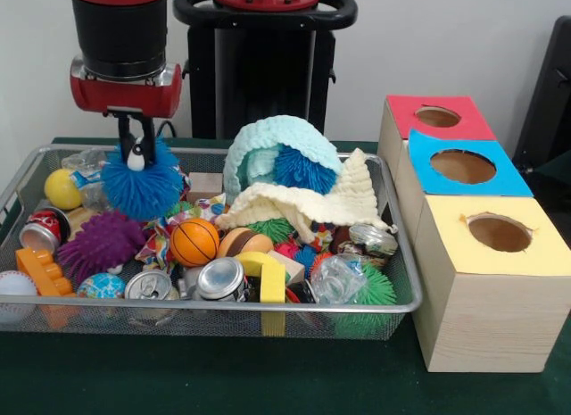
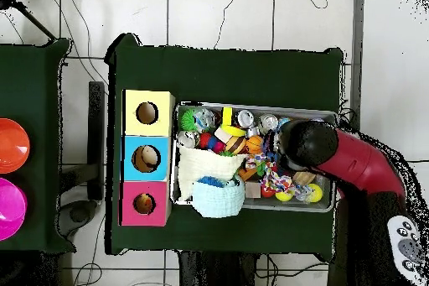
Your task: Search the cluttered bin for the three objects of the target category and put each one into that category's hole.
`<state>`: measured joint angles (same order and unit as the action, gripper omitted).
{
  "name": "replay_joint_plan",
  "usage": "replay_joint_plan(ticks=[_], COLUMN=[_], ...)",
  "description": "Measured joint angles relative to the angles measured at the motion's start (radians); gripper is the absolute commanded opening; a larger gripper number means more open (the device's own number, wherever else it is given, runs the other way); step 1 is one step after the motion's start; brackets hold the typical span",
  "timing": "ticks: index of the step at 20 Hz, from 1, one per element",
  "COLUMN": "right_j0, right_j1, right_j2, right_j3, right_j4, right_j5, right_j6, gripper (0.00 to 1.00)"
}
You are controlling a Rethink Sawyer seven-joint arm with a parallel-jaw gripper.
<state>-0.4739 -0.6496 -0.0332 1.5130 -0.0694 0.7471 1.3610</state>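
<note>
My gripper (image 1: 136, 156) is over the left back part of the wire bin (image 1: 268, 306), shut on a blue spiky ball (image 1: 143, 190) that hangs just above the clutter. Other spiky balls lie in the bin: a purple one (image 1: 100, 241) at the left, a second blue one (image 1: 303, 170) under a teal knitted cap (image 1: 272, 138), and a green one (image 1: 375, 290) at the front right. In the overhead view the arm (image 2: 335, 155) hides both the gripper and the ball it holds.
Three wooden boxes with round holes stand right of the bin: red (image 1: 437, 118), blue (image 1: 464, 165), yellow (image 1: 500, 232). The bin also holds cans (image 1: 219, 279), a small basketball (image 1: 194, 242), a yellow ball (image 1: 62, 189), a cream cloth (image 1: 303, 205) and blocks.
</note>
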Motion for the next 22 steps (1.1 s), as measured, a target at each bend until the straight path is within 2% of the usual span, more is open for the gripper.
replay_joint_plan(ticks=[22], right_j0=[-0.001], right_j1=[-0.001], right_j2=[0.013], right_j3=[-0.013], right_j4=[0.000], right_j5=[0.000], right_j6=[0.000], gripper=[1.00])
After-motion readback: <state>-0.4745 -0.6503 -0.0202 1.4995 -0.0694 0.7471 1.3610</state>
